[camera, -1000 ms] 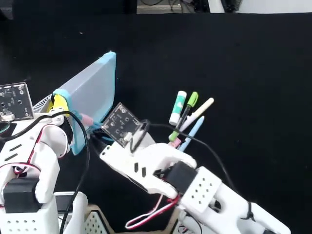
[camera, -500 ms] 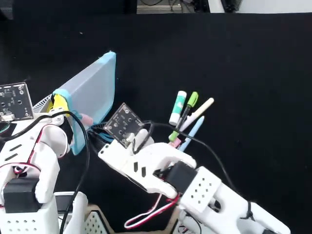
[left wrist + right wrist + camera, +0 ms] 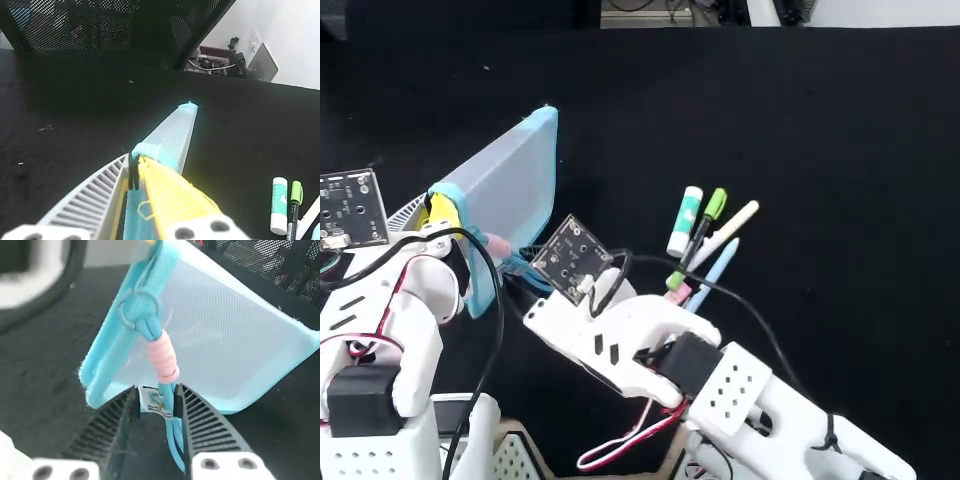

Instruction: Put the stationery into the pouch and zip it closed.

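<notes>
Cord of the zipper pull (image 3: 162, 357) runs lengthwise between your right gripper's (image 3: 156, 401) narrowly parted jaws, unpinched. Your left gripper (image 3: 134, 161) clamps the upright mesh pouch (image 3: 510, 180). Pens (image 3: 716, 205) lie outside, nearer the right arm.

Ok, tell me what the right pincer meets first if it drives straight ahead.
Probably the blue zip cord, which lies inside the right pincer, with its pink bead just ahead. Behind that is the pouch. Depth is unclear.

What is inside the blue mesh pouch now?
No stationery shows through the mesh wall of the pouch; the pens and glue stick lie on the table. The corner inside the left claw is hidden.
</notes>
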{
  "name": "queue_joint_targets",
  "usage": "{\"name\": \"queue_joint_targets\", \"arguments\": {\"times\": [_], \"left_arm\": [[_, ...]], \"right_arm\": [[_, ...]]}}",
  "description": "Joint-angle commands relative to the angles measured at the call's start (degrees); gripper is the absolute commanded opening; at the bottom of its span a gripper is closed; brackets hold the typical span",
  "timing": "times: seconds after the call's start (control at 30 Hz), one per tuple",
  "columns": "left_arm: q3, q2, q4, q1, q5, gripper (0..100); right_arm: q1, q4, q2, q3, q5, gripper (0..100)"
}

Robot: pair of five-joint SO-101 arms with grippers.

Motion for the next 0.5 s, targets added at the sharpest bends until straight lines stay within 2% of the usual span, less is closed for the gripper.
{"name": "queue_joint_targets", "arguments": {"times": [0.0, 0.23, 0.47], "left_arm": [[-1.63, 0.79, 0.00, 0.04, 0.26, 3], [-1.63, 0.79, 0.00, 0.04, 0.26, 3], [-1.63, 0.88, -0.09, 0.04, 0.26, 3]], "right_arm": [[0.09, -0.88, -1.98, -1.36, -0.53, 11.6], [-4.66, -0.88, -1.63, -2.33, -0.26, 11.7], [-4.04, -2.46, -1.54, -3.12, -0.44, 11.7]]}}
